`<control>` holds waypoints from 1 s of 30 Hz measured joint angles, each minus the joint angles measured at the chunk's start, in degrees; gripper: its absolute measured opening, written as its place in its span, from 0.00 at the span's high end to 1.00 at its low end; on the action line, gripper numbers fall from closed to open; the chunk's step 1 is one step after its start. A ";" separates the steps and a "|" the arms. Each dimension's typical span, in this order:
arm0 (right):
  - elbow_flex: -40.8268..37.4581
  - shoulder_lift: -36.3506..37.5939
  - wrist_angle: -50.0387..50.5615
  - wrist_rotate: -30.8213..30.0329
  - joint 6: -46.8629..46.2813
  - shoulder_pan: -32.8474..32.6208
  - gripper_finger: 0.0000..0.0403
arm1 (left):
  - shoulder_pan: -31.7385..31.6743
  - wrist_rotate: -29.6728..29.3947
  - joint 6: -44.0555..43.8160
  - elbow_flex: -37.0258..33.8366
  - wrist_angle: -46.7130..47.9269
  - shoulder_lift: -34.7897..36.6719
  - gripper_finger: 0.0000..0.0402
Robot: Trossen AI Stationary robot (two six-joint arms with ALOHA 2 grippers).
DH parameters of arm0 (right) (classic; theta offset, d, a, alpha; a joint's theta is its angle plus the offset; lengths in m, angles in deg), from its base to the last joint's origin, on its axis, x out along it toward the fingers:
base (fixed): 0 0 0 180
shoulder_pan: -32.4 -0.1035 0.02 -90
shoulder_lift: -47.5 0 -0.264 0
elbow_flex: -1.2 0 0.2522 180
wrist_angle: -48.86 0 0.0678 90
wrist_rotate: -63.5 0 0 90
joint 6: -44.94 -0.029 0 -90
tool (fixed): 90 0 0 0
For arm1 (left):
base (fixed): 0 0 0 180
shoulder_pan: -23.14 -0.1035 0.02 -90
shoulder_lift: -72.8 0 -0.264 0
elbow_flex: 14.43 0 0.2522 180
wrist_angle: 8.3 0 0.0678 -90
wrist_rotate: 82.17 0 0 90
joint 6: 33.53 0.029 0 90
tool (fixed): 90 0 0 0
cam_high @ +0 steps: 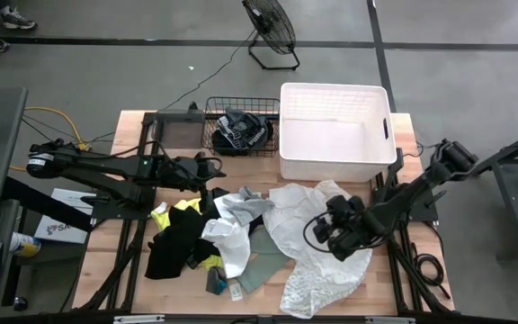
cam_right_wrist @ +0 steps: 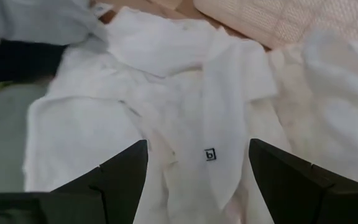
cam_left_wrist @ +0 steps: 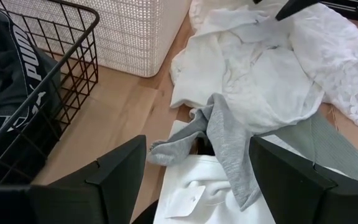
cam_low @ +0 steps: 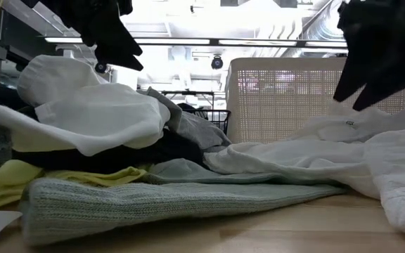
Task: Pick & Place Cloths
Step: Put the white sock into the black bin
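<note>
A pile of cloths lies mid-table: neon yellow (cam_high: 163, 216), black (cam_high: 174, 245), white (cam_high: 230, 227), grey (cam_high: 246, 194), a sage knit (cam_high: 261, 266) and a large sheer white one (cam_high: 317, 256). A black garment with white lettering (cam_high: 238, 131) lies in the wire basket. My left gripper (cam_high: 212, 173) is open above the pile's far left part, and the grey cloth (cam_left_wrist: 229, 134) shows between its fingers, which stand clear of it. My right gripper (cam_high: 329, 232) is open above a white cloth with a small label (cam_right_wrist: 210, 154). Both hang above the pile in the low view, the left gripper (cam_low: 111, 31) and the right gripper (cam_low: 371, 63).
The black wire basket (cam_high: 214, 112) and the white plastic tub (cam_high: 335, 135) stand side by side at the table's far edge. A small tag or card (cam_high: 235, 290) lies near the front edge. A fan (cam_high: 272, 27) stands on the floor behind the table.
</note>
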 joint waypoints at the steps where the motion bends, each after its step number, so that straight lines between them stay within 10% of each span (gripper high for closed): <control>1: 0.00 -0.82 0.00 0.00 -1.29 0.22 0.32 | 0.00 0.00 0.00 0.00 0.02 0.00 0.30; 23: 0.04 -9.44 0.06 -0.07 -4.17 5.18 0.33 | 0.00 -0.07 -0.59 0.00 -0.01 0.00 0.30; 30: 0.04 -9.54 0.19 0.09 -2.81 5.46 0.47 | 0.00 -0.07 -0.60 0.00 -0.03 0.00 0.30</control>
